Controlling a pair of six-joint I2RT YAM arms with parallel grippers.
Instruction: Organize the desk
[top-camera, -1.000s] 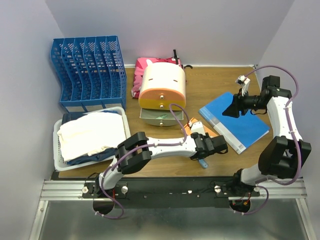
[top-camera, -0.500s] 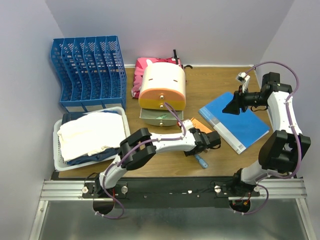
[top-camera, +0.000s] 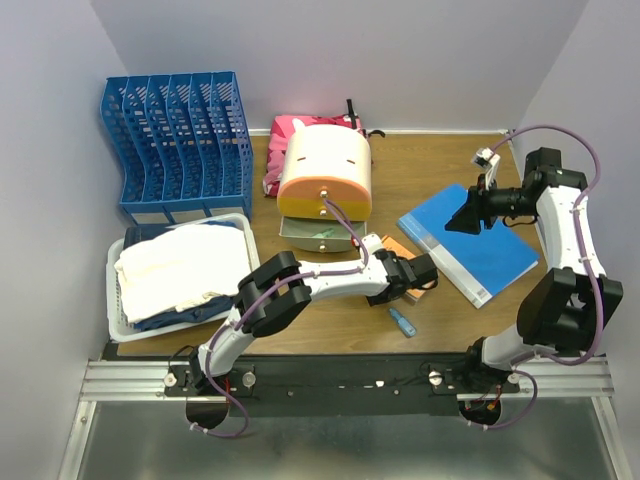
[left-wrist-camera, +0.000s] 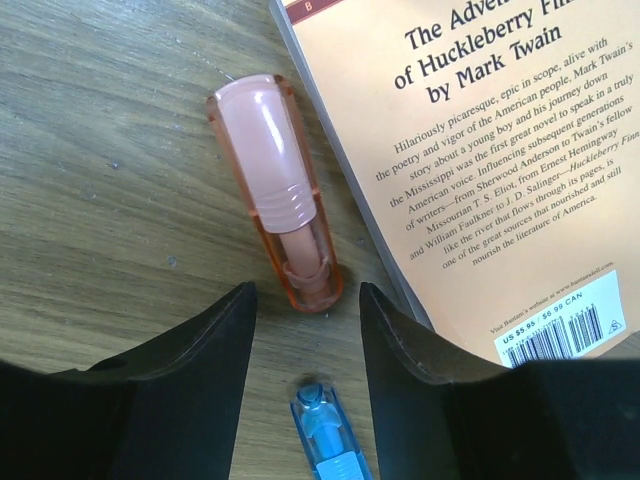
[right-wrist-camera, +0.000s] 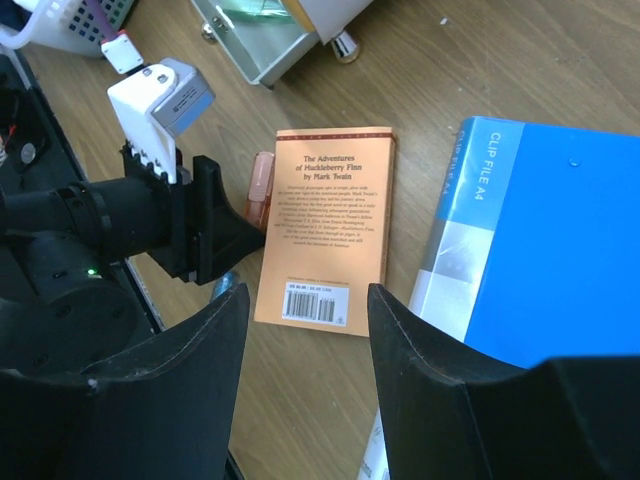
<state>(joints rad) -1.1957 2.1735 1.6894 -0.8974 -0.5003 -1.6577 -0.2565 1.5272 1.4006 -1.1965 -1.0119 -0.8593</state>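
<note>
Brown wood-grain tabletop (top-camera: 430, 170) is sitting right under both sets of jaws. The left gripper (left-wrist-camera: 305, 292) is hanging low over it, jaws apart and gripping nothing. The near end of a translucent pink plastic tube (left-wrist-camera: 272, 170) is poking between the tips, just beside an orange paperback book (left-wrist-camera: 470, 170). The right gripper (right-wrist-camera: 305, 295) is hovering higher over the blue clip file, jaws apart too, empty.

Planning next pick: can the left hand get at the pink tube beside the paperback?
Probably yes: the left hand sits open at one end of the pink tube; only the paperback crowds one side.
</note>
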